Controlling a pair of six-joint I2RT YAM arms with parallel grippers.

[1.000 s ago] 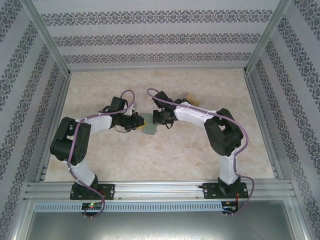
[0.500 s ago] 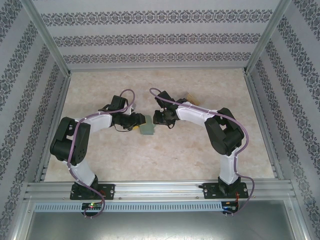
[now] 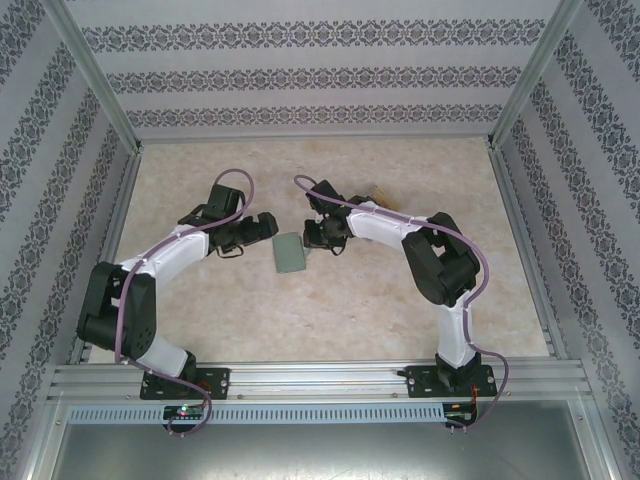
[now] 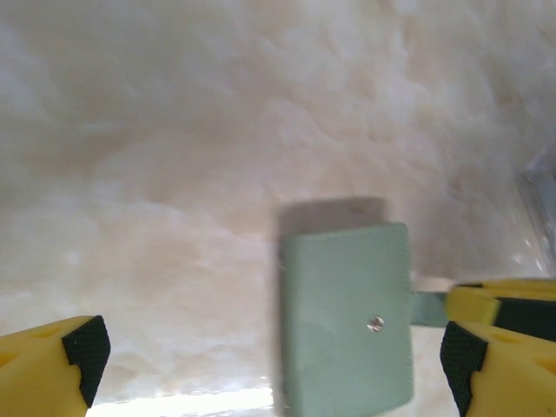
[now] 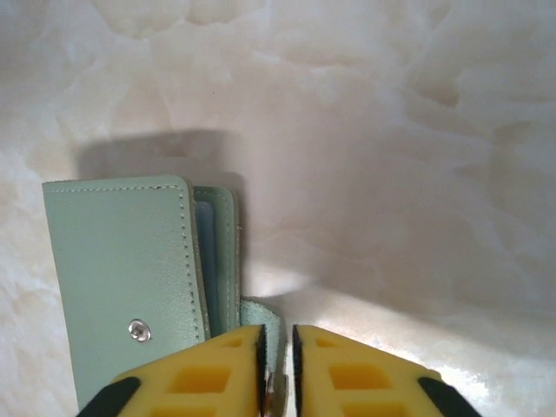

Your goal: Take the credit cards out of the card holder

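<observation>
The sage green card holder (image 3: 289, 254) lies closed and flat on the marble table, its snap stud (image 4: 374, 324) facing up. My right gripper (image 5: 278, 365) is shut on the holder's little closure tab (image 5: 261, 317) at its right edge; in the top view this gripper (image 3: 311, 239) sits just right of the holder. My left gripper (image 3: 267, 228) stands wide open just left of it. In the left wrist view the card holder (image 4: 347, 317) lies between those fingers, touching neither. A pale blue edge (image 5: 205, 248) shows between the flaps; whether it is one of the credit cards I cannot tell.
Something tan (image 3: 378, 192) lies on the table behind the right arm, mostly hidden by it. Metal frame rails (image 3: 520, 250) and patterned walls enclose the table. Open tabletop lies in front of the holder (image 3: 320, 320).
My left gripper has opened, let go of the card holder and drawn back left. The holder has dropped flat onto the table. My right gripper opened briefly and closed on the tab.
</observation>
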